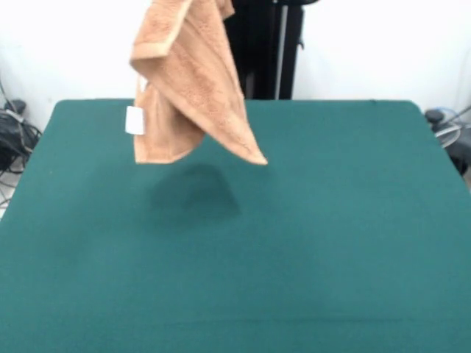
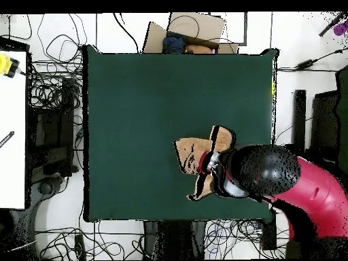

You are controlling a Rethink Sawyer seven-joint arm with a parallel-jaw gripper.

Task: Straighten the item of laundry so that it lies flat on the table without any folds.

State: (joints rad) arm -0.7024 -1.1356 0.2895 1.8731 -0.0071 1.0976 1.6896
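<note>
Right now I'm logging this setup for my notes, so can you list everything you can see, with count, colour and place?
Towel: one, tan-orange with a white label, hanging folded in the air above the table, held from its top, not touching the surface.
Table: one, dark green top, filling most of the front view, with the towel's shadow under it.
Cables: many, black, tangled on the white floor round the table in the overhead view.
Cardboard box: one, brown, on the floor past the table's top edge in the overhead view.
Pedestal: one, black, behind the table's far side.
Robot arm: one, red and black, reaching over the table to the towel; its gripping end is visible amid the cloth in the overhead view.
</note>
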